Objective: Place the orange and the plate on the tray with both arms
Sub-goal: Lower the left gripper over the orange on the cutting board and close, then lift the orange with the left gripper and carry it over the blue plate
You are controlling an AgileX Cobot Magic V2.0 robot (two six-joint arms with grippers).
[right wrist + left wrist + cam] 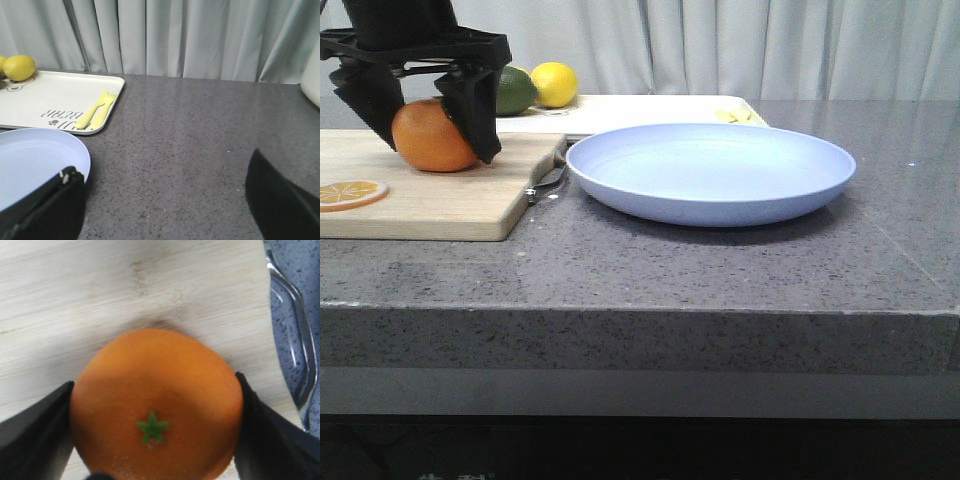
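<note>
Orange point(428, 137): whole, round, bright skin with fine dimples, green star-shaped calyx facing up toward the wrist camera. It sits on a wooden board at the left of the worktop, with dark fingers point(35, 437) pressed against both sides.

Plate point(710, 172): large, round, shallow, pale lavender-blue, matte, raised rim. It lies flat and upright on the worktop, right of the orange, nothing in it.

Tray point(60, 100): cream-white, rectangular, low rim, rounded corners. It lies flat just behind the plate.

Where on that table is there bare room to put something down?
Bare counter lies right of the plate and in front of it. The tray is mostly bare. It is crowded around the cutting board, orange and left gripper.
</note>
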